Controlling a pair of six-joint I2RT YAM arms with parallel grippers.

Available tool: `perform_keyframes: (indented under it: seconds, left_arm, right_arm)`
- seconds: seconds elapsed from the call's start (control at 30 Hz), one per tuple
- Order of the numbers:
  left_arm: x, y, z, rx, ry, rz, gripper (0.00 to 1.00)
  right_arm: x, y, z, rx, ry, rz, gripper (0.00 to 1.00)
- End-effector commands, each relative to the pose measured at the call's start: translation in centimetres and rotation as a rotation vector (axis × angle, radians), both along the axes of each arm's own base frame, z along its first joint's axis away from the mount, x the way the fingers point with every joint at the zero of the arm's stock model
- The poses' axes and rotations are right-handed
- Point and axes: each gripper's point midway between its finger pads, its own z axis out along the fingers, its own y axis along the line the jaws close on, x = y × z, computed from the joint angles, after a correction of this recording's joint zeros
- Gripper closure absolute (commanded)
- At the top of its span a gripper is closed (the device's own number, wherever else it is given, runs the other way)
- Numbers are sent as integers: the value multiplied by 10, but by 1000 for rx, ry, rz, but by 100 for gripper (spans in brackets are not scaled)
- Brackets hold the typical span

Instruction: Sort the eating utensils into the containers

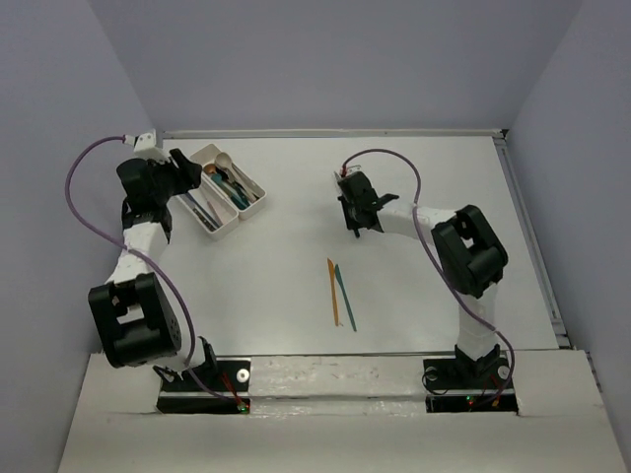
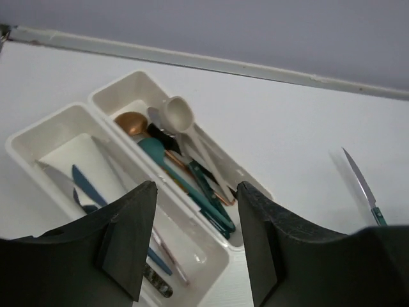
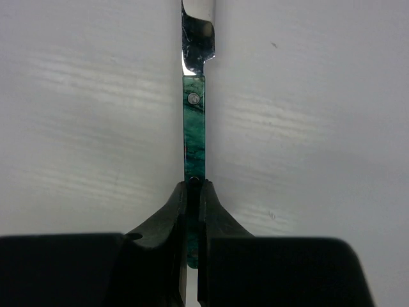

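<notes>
Right gripper [image 3: 192, 192] is clamped shut on the handle end of a green-handled knife [image 3: 193, 128], blade pointing away; can't tell if it's off the desk [image 1: 296, 168]. Left gripper [image 2: 195, 220] is open, holding nothing, above the white trays [image 2: 45, 125] at the far left. Far tray holds spoons, including a cream spoon [image 2: 179, 115] and a copper spoon [image 2: 131, 121]. Near tray holds knives, one a blue knife [image 2: 86, 185]. An orange utensil [image 1: 332, 293] and a teal utensil [image 1: 345, 298] lie side by side mid-desk.

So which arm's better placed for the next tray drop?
Right. The right gripper is already shut on a green-handled knife. The left gripper hangs open and empty over the trays, away from the orange utensil and teal utensil mid-table.
</notes>
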Motion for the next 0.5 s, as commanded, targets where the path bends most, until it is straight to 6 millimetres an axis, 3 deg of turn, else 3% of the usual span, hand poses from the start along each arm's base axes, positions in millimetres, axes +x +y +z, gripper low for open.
perform_keyframes:
  seconds: [0.0, 0.07, 0.1, 0.2, 0.33, 0.47]
  left_arm:
    - [-27, -87, 24, 167, -60, -273, 33]
    - [-42, -125, 24, 192, -78, -392, 30]
    - [-53, -156, 29, 195, -103, -474, 28]
    - [-72, -199, 34, 172, -115, -588, 27]
    - [-84, -227, 50, 124, -139, -666, 25]
    - [-86, -230, 53, 116, -144, -670, 25]
  right_arm:
    - [-3, 39, 125, 219, -451, 51, 100]
    - [-18, 49, 161, 279, -557, 85, 100]
    - [-21, 55, 171, 302, -594, 88, 100]
    - [-36, 79, 191, 337, -655, 118, 100]
    - [-58, 119, 208, 411, -687, 190, 100]
    - [-76, 148, 229, 471, -711, 253, 100]
